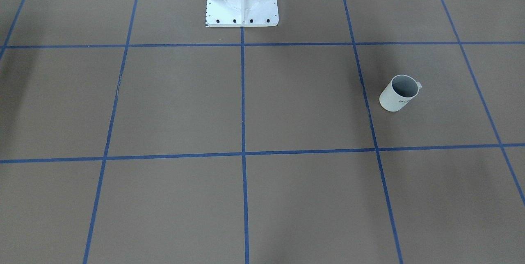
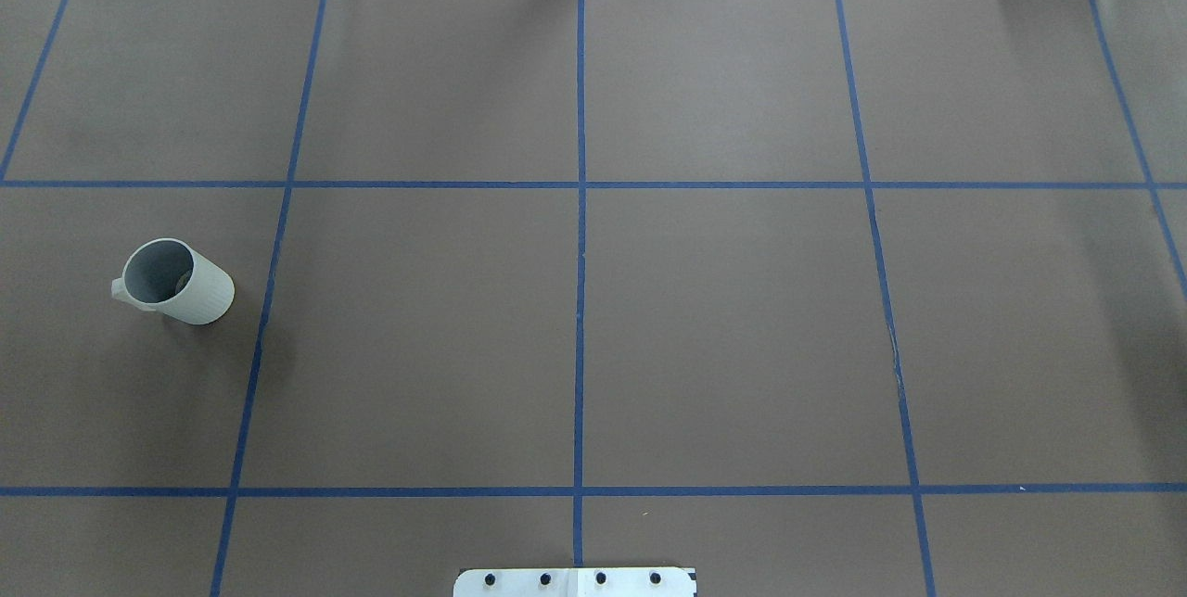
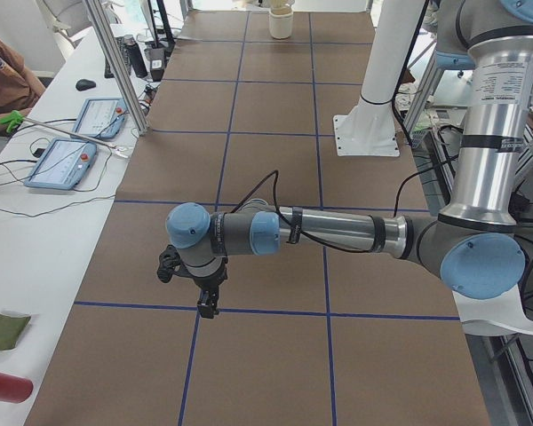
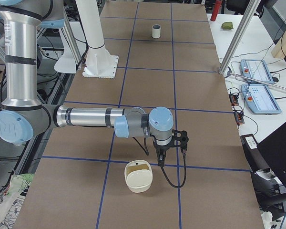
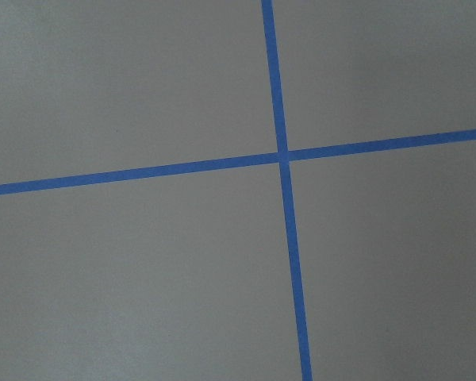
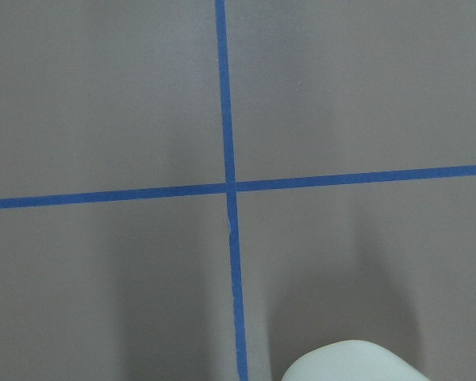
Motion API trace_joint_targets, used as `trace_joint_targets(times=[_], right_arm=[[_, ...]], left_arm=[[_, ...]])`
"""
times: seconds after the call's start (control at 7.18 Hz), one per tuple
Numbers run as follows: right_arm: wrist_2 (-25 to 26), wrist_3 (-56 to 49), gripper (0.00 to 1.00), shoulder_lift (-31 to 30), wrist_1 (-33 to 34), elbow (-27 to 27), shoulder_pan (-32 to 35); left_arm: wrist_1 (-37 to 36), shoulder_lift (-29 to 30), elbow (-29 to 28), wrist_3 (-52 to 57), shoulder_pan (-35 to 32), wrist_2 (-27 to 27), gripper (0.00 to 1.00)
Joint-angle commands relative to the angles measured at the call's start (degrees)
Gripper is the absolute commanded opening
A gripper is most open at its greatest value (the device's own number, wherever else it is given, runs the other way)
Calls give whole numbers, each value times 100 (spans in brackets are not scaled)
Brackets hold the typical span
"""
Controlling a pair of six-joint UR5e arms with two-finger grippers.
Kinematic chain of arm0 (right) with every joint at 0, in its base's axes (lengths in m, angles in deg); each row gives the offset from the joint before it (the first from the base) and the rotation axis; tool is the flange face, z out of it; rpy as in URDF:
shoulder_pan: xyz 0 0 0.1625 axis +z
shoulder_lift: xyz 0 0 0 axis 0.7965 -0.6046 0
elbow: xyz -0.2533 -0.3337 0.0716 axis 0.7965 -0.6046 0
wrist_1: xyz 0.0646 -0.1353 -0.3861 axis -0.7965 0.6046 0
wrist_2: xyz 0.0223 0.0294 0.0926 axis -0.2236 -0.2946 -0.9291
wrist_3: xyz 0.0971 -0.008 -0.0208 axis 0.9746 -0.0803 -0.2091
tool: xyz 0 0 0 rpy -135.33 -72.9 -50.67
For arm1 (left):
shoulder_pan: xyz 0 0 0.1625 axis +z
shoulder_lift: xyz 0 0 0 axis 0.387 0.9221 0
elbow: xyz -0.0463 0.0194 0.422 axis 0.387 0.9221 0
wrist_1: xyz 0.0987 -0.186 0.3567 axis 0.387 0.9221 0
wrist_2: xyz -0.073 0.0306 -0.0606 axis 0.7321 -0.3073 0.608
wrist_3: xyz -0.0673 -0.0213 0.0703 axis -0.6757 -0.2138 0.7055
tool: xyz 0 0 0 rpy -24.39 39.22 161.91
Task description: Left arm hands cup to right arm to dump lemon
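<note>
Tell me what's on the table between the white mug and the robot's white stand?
Nothing stands there. In the front-facing view, only bare brown table and blue tape lines lie between the white cylindrical mug and the white metal base plate.

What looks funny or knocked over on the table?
Nothing stands out. The cup stands upright on the table, and nothing is spilled around it.

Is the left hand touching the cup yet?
Apart. The overhead view shows the cup standing alone, with no hand near it; the exterior left view shows the left hand hanging well short of it.
</note>
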Motion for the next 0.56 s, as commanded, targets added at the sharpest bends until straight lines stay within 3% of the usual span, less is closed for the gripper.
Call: trace_joint_targets(times=[0.0,0.42], right_arm=[[-28,0,100,-31,-1,26,0],[-36,0,100,-14,-10,26,0]], left_arm=[[0,6,-1,-1,8,0,100],[0,33,182,-62,8,44,100]])
